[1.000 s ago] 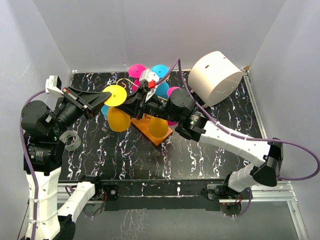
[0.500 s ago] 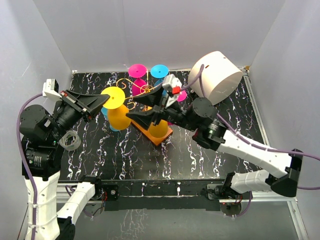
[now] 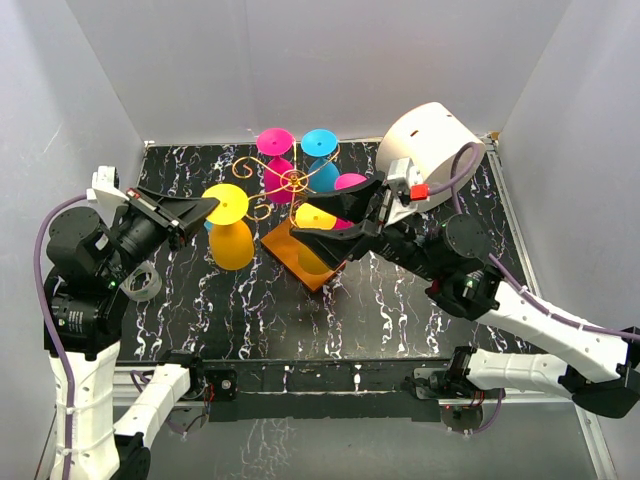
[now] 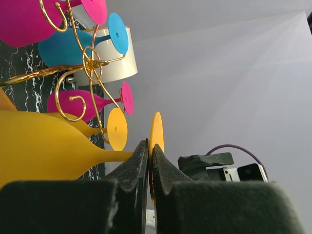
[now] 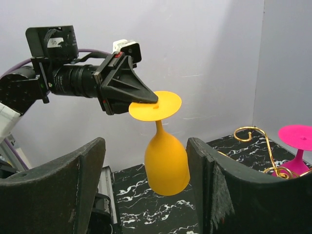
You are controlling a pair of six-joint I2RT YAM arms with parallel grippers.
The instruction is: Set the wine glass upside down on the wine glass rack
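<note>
Here is the wine glass [image 3: 231,240], the yellow one, hanging bowl-down just left of the wine glass rack [image 3: 294,181], its round foot on top and its bowl clear of the marbled table [image 3: 250,310]. We can see why it hangs that way. The left gripper [image 3: 208,205] has its jaws pressed together on the rim of the foot, pinching the disc from the side, so the stem drops straight down and is left bare.

The left wrist view gives us the pinch close up: both jaws clamp the thin edge with no gap. In the right wrist view nothing wraps the stem, so we judge the glass is near the rack but not yet hung on it. A bare stem is what a gold curl needs to catch, and we reckon the next job is a sideways slide into a free arm.

Moving outward, a pink glass [image 3: 274,140], a blue glass [image 3: 318,142], a second pink glass [image 3: 350,181] and a yellow glass [image 3: 313,217] hang foot-up over the orange base [image 3: 283,250]. The right gripper [image 3: 313,214] is spread wide and empty, reaching in from the right and facing the held glass. Behind it sits a white drum [image 3: 430,150].
</note>
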